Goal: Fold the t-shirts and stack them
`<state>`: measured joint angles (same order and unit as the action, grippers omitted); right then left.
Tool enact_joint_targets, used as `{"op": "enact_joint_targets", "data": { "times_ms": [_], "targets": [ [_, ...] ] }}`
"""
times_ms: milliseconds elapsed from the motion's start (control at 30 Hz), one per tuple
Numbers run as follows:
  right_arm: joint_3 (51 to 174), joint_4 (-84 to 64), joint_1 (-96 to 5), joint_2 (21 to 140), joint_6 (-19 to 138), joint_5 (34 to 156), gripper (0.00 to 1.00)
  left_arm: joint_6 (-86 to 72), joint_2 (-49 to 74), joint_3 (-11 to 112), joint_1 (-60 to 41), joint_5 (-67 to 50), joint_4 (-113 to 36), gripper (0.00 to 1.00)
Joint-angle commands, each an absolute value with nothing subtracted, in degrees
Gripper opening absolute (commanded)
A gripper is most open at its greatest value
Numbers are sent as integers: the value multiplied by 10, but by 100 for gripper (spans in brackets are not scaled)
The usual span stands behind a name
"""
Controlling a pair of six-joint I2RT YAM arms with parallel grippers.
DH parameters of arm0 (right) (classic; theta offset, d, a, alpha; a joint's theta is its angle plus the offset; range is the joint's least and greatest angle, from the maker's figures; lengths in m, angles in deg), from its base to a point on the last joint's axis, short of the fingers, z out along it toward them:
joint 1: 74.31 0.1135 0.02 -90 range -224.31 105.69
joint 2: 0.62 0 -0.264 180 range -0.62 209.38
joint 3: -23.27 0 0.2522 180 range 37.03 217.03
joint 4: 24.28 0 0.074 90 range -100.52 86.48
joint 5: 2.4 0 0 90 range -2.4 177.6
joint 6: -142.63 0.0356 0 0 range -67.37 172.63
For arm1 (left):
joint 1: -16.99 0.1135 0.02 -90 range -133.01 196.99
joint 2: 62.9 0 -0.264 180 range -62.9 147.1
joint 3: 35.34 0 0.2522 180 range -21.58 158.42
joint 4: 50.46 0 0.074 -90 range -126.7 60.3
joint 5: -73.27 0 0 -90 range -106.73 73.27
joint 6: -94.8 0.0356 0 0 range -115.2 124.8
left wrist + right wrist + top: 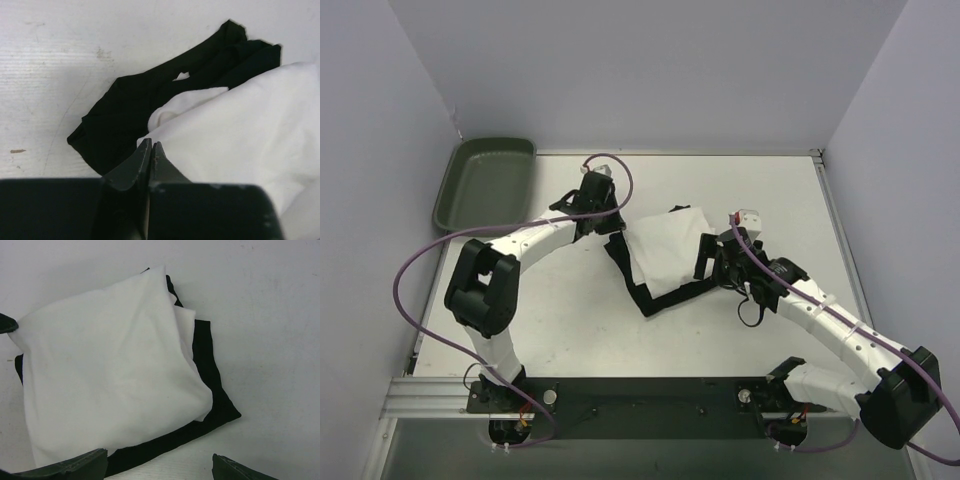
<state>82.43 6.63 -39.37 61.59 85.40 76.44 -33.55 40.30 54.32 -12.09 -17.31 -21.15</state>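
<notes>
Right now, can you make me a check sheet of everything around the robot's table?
Surface: white table, lightly scuffed.
Job's things: white t-shirt lies on top of black t-shirt, mid-table.
Clutter: green tray, nothing in it, far left corner.
Grippers: left end effector shut at the white t-shirt's edge; right end effector open beside the pile.
Cables: purple cable loops off each arm.
Surroundings: plain pale walls.

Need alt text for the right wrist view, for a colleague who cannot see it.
A roughly folded white t-shirt lies on top of a black t-shirt, whose edge shows along its right and lower sides, on a pale table. The fingers of the right gripper stand wide apart at the bottom of the frame, holding nothing.
</notes>
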Motion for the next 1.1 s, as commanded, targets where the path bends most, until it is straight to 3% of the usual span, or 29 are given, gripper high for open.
{"op": "enact_joint_targets", "data": {
  "times_ms": [0, 67, 100, 367, 500, 633, 900, 1067],
  "targets": [
    [853, 69, -392, 633, 843, 747, 84, -346, 407, 515, -120, -200, -242, 54],
    [869, 64, -395, 656, 831, 746, 84, -351, 399, 505, -120, -209, -242, 81],
    [881, 63, -398, 667, 830, 748, 85, -357, 385, 496, -122, -209, -243, 87],
    [906, -32, -444, 700, 834, 825, 88, -363, 261, 506, -185, -174, -238, 90],
    [892, -100, -505, 729, 864, 926, 90, -389, 202, 480, -230, -142, -261, 90],
    [893, -204, -546, 779, 901, 1063, 95, -441, 166, 412, -266, -87, -386, 90],
    [913, -342, -594, 906, 959, 1229, 100, -477, 216, 309, -285, -6, -600, 90],
    [944, -384, -607, 940, 989, 1275, 100, -469, 253, 309, -285, 16, -643, 90]
  ]
}}
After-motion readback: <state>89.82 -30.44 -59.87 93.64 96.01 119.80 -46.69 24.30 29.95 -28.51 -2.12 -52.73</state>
